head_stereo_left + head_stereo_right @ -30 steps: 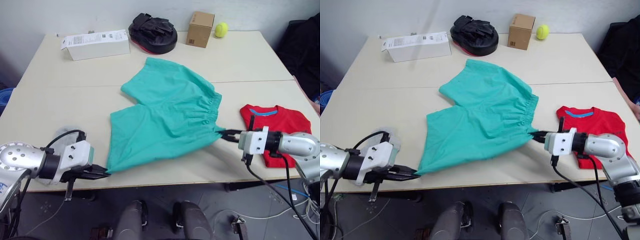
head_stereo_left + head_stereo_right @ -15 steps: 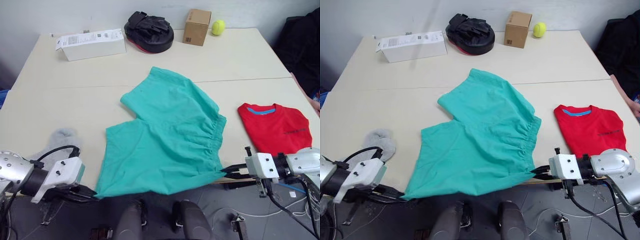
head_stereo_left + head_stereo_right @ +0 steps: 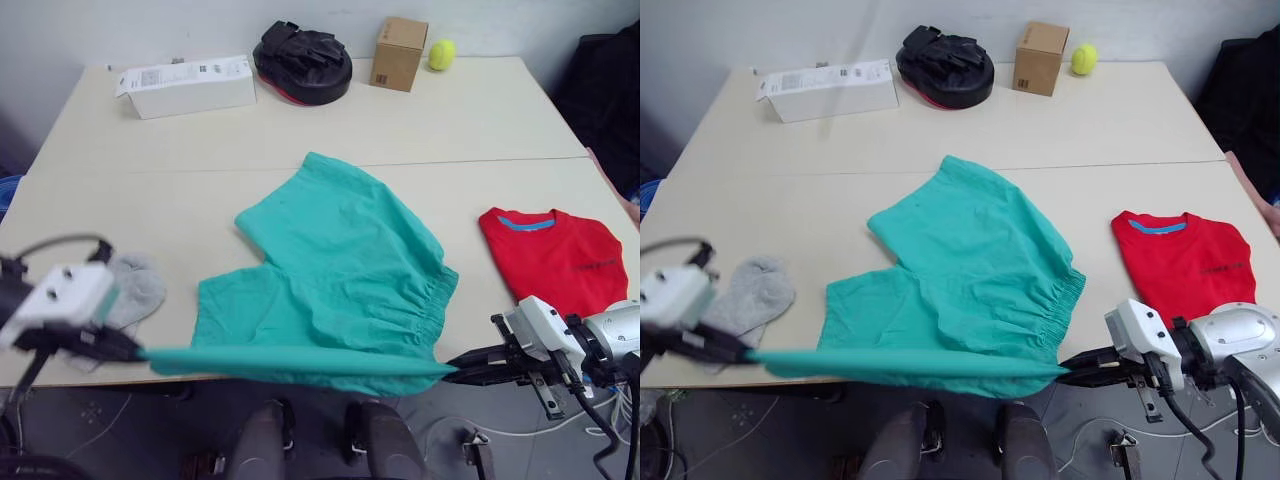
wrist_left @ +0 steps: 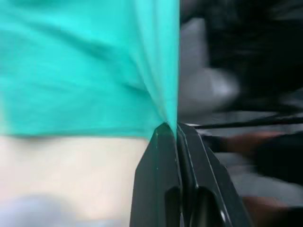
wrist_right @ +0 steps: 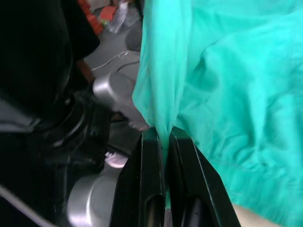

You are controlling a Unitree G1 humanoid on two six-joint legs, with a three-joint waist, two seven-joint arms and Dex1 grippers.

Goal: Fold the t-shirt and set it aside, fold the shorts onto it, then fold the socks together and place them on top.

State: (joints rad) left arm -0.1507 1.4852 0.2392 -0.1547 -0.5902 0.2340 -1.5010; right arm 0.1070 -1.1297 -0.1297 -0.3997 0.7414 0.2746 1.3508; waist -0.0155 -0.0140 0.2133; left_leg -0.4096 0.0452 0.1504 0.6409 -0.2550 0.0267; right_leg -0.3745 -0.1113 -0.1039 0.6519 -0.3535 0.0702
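The teal-green shorts (image 3: 340, 270) lie spread across the middle of the table, their near edge lifted and stretched taut over the front edge. My left gripper (image 3: 128, 352) is shut on the near left corner, my right gripper (image 3: 450, 368) shut on the near right corner by the waistband. Both wrist views show teal cloth (image 4: 94, 61) pinched between closed fingertips (image 5: 163, 135). The red t-shirt (image 3: 552, 257) lies folded at the right, blue collar band facing away from me. A light grey sock (image 3: 135, 290) rests at the left near edge.
Along the far edge stand a white flat box (image 3: 186, 86), a black padded mitt (image 3: 302, 62), a small cardboard box (image 3: 399, 54) and a yellow tennis ball (image 3: 440, 54). A dark chair (image 3: 610, 100) is beyond the right side.
Both grippers have drawn the shorts' near edge toward me and raised it off the front edge, stretching it into a taut band. The shorts slid nearer; the sock came into view.
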